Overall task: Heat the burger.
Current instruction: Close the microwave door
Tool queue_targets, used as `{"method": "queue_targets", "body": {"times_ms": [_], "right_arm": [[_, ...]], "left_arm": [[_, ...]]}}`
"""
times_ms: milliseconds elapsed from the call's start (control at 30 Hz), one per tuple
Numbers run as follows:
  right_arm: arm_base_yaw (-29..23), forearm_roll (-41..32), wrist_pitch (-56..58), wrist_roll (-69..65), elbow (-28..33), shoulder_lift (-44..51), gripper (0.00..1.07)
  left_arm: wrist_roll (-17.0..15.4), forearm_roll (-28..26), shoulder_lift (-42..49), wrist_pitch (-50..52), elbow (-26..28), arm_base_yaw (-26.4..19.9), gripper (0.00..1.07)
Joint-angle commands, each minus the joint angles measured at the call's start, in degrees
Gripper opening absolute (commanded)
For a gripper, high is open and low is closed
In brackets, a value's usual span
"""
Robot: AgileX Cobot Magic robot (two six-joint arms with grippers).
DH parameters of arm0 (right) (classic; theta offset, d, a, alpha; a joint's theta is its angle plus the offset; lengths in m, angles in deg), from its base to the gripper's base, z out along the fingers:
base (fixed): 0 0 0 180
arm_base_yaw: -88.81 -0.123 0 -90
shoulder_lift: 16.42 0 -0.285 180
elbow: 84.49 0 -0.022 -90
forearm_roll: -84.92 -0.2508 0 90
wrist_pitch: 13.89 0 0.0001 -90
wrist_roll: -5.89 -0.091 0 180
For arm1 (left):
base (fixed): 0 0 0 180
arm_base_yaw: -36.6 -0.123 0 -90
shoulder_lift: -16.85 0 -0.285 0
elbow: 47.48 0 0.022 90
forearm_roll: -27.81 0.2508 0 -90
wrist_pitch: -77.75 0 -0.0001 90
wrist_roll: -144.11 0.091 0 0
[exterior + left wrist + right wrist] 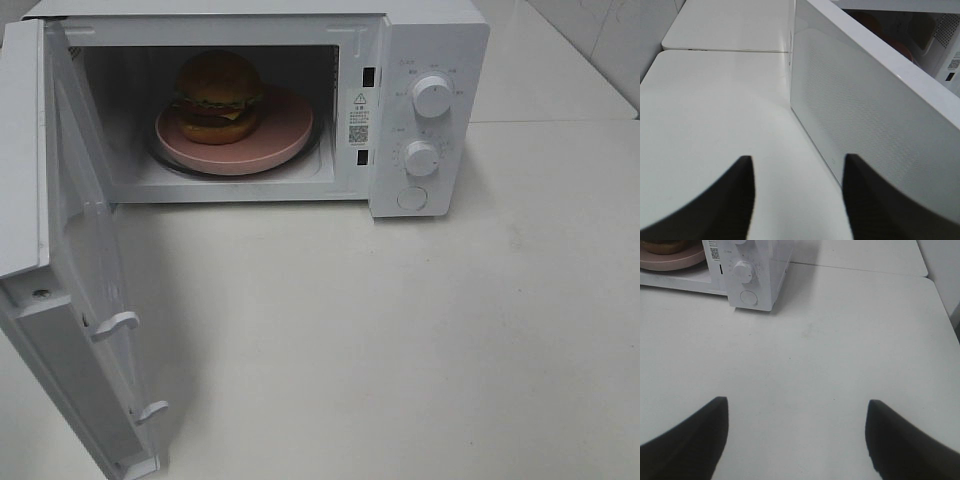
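L hand [797, 157]: fingers [730, 200] apart, med. gap, nothing btwn them; bare counter [715, 110] shows through the gap. One finger is just beside the outer face of the door [865, 110]; can't tell if touching. Hand not visible in high view.

R hand [796, 400]: fingers [690, 440] spread wide, empty, over open counter, well apart from microwave [765, 285]. Not visible in high view.

Door: white, stands fully open on L side of high view; two latch hooks [115, 325] on its free edge.

Microwave: white, at back of counter, cavity open to the front. Control panel on R side: upper knob [432, 95], lower knob [422, 158], round button [412, 198] below them. Warning label [358, 120] w/ QR code on inner frame beside cavity.

Burger [218, 95]: inside cavity, upright, on pink plate [285, 125], set toward L-rear of plate, not centred. Bun, lettuce, tomato, cheese, patty layers visible.

Plate: round, wider than burger, lies flat approx. mid-cavity.

Counter: white, plain; a seam btwn slabs runs off from R side of microwave.
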Motion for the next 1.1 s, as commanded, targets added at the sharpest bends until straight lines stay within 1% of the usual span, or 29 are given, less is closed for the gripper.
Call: {"method": "queue_targets", "body": {"times_ms": [33,67,133,167,200,233,267,300,367,400,433,467,500,533,567,600,633,667,733,967,1000,1067,1100], "right_arm": [[0.34,0.06,-0.86,0.11,0.17,1.55,0.74],[0.34,0.06,-0.86,0.11,0.17,1.55,0.74],[0.34,0.06,-0.86,0.11,0.17,1.55,0.74],[0.34,0.06,-0.86,0.11,0.17,1.55,0.74],[0.34,0.06,-0.86,0.11,0.17,1.55,0.74],[0.34,0.06,-0.86,0.11,0.17,1.55,0.74],[0.34,0.06,-0.86,0.11,0.17,1.55,0.74],[0.34,0.06,-0.86,0.11,0.17,1.55,0.74],[0.34,0.06,-0.86,0.11,0.17,1.55,0.74],[0.34,0.06,-0.86,0.11,0.17,1.55,0.74],[0.34,0.06,-0.86,0.11,0.17,1.55,0.74],[0.34,0.06,-0.86,0.11,0.17,1.55,0.74],[0.34,0.06,-0.86,0.11,0.17,1.55,0.74],[0.34,0.06,-0.86,0.11,0.17,1.55,0.74],[0.34,0.06,-0.86,0.11,0.17,1.55,0.74],[0.34,0.06,-0.86,0.11,0.17,1.55,0.74],[0.34,0.06,-0.86,0.11,0.17,1.55,0.74],[0.34,0.06,-0.86,0.11,0.17,1.55,0.74],[0.34,0.06,-0.86,0.11,0.17,1.55,0.74],[0.34,0.06,-0.86,0.11,0.17,1.55,0.74],[0.34,0.06,-0.86,0.11,0.17,1.55,0.74],[0.34,0.06,-0.86,0.11,0.17,1.55,0.74],[0.34,0.06,-0.86,0.11,0.17,1.55,0.74]], "left_arm": [[-0.40,1.60,-3.67,3.15,-0.40,-0.29,0.02],[-0.34,2.41,-6.02,5.33,-1.38,-0.29,0.00],[-0.34,2.52,-6.82,6.42,-1.95,-0.29,0.00],[-0.34,2.29,-8.82,10.08,-3.44,-0.29,0.00],[-0.34,2.29,-8.82,10.08,-3.44,-0.29,0.00],[-0.34,2.01,-9.68,12.20,-4.41,-0.23,0.00],[-0.34,1.66,-11.12,15.87,-6.53,-0.23,0.00],[-0.34,1.66,-11.12,15.87,-6.53,-0.23,0.00],[-0.29,1.66,-13.01,21.66,-9.11,-0.23,0.00],[-0.29,1.66,-13.01,21.66,-9.11,-0.23,0.00],[-0.29,1.55,-14.09,26.30,-10.66,-0.23,0.00],[-0.29,1.55,-14.09,26.30,-10.66,-0.23,0.00],[-0.29,1.49,-14.55,28.82,-11.52,-0.23,0.00],[-0.40,1.26,-15.53,33.63,-13.18,-0.23,0.00],[-0.40,1.26,-15.53,33.63,-13.18,-0.23,0.00],[-0.40,1.20,-16.16,36.61,-14.04,-0.23,0.00],[-0.40,1.15,-17.42,42.00,-15.41,-0.23,0.00],[-0.40,1.15,-17.42,42.00,-15.41,-0.23,0.00],[-0.40,1.15,-20.00,49.16,-17.02,-0.23,0.00],[-0.40,1.20,-25.73,55.12,-17.30,-0.23,0.00],[-0.40,1.32,-28.30,56.72,-17.30,-0.23,0.00],[-0.40,1.32,-29.62,57.52,-17.30,-0.23,0.00],[-0.40,1.32,-31.97,58.90,-17.30,-0.23,0.00]]}}
